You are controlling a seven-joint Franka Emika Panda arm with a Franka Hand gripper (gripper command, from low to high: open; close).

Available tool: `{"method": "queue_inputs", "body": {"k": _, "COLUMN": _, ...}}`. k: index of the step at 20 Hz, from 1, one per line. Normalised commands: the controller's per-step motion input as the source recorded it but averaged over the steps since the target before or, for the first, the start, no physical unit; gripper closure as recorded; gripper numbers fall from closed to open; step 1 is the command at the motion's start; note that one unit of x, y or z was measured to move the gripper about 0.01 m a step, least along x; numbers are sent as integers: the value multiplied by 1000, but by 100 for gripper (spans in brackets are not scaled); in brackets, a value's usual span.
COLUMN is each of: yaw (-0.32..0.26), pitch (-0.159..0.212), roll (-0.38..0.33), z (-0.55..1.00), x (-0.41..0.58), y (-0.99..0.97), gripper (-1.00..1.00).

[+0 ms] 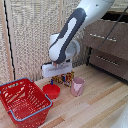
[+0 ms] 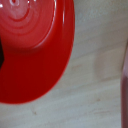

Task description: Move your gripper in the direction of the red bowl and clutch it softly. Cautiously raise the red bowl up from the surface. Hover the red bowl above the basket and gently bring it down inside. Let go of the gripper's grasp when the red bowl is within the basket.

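Note:
The red bowl point(image 1: 51, 91) sits on the wooden table, just to the exterior view's right of the basket point(image 1: 22, 100). The basket is red with a blue-grey rim and stands at the front on the exterior view's left. My gripper point(image 1: 52, 81) hangs straight down near the bowl, fingertips some way above its rim. In the wrist view the bowl point(image 2: 30, 45) fills the upper left of the picture, very close. A dark sliver at that picture's edge may be one finger point(image 2: 1, 54). The finger spacing does not show.
A pink cup point(image 1: 78, 86) stands close beside the bowl on the exterior view's right; its edge also shows in the wrist view point(image 2: 125, 85). A small colourful object point(image 1: 65, 77) lies behind the bowl. A dark wooden dresser point(image 1: 107, 47) stands at the back right.

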Motion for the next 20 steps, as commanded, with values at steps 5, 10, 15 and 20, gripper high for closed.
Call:
{"method": "queue_inputs", "body": {"k": 5, "yaw": 0, "pitch": 14, "roll": -53, "z": -345, "x": -39, "y": 237, "gripper": -100}}
{"method": "queue_inputs", "body": {"k": 10, "yaw": 12, "pitch": 38, "roll": -63, "z": -175, "x": 0, "y": 214, "gripper": 100}}
{"method": "queue_inputs", "body": {"k": 15, "yaw": 13, "pitch": 45, "roll": -13, "z": -93, "x": 0, "y": 65, "gripper": 100}}
{"method": "queue_inputs", "body": {"k": 20, "yaw": 12, "pitch": 2, "roll": -2, "z": -154, "x": 0, "y": 29, "gripper": 100}}
